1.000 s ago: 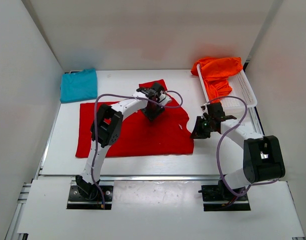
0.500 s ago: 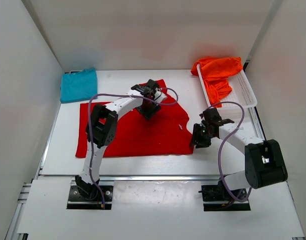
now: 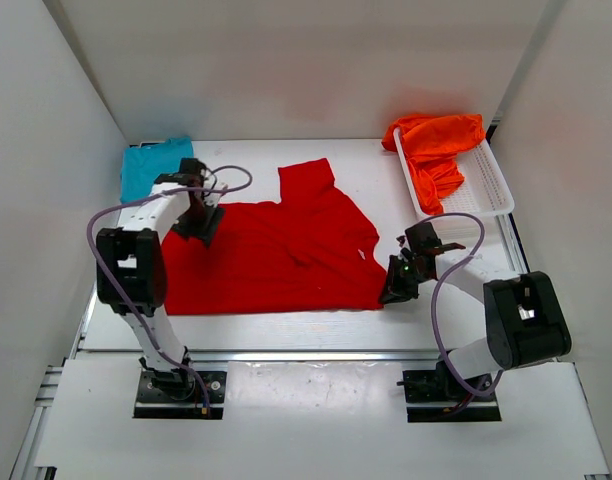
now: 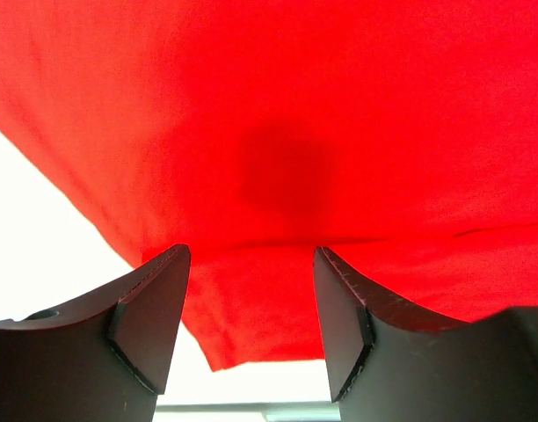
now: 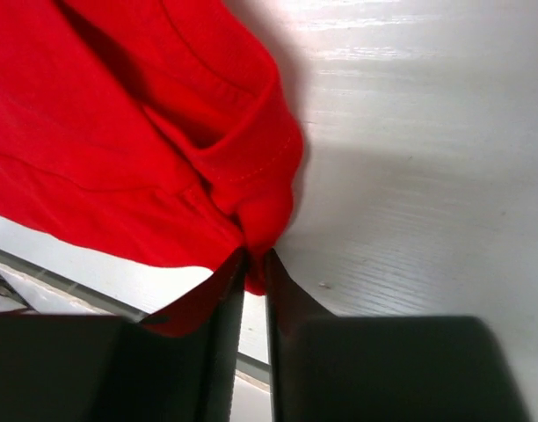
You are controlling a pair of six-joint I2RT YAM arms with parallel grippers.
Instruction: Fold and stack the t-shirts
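**Red t-shirt folded in half lengthwise, one corner pinched, the next fold about to start**

At the far left corner of the surface point(image 3: 286, 332) the teal t-shirt point(image 3: 154, 168) lies folded. Beside it, the left fingers point(image 4: 150, 321) stand wide apart just above the left edge of the red t-shirt point(image 3: 276, 250), gripping nothing. The red t-shirt lies folded in half lengthwise across the middle of the surface. At its near right corner the right fingers point(image 5: 291, 308) are drawn narrow and pinch a bunched fold of the red cloth. At the far right the orange t-shirt point(image 3: 438, 140) is heaped in the basket point(image 3: 491, 185), hanging over its far end. I judge the red one already partly folded. Next the left fingers need to come down and close on their edge, so both arms can lift and carry it over together.
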